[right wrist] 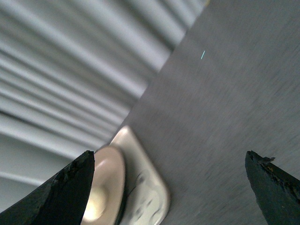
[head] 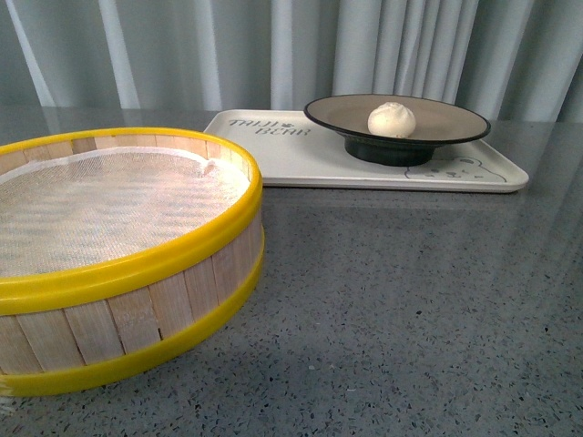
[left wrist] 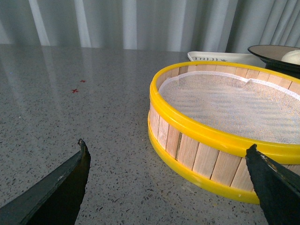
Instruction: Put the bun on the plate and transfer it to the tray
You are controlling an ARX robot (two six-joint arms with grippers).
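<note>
In the front view a white bun (head: 392,119) sits on the black-rimmed beige plate (head: 455,123), and the plate stands on the cream tray (head: 291,155) at the back of the table. Neither arm shows in that view. My left gripper (left wrist: 166,157) is open above the grey table, beside the yellow-rimmed steamer basket (left wrist: 225,131); plate (left wrist: 267,50) and bun (left wrist: 293,57) peek in at the edge. My right gripper (right wrist: 168,161) is open over bare table; its blurred view shows the plate (right wrist: 110,173), the bun (right wrist: 93,208) and the tray (right wrist: 150,197) at a distance.
The wooden steamer basket (head: 118,264) with white mesh inside stands front left on the speckled grey table (head: 410,300). Small red marks (left wrist: 77,86) lie on the table. Grey curtains (head: 273,45) hang behind.
</note>
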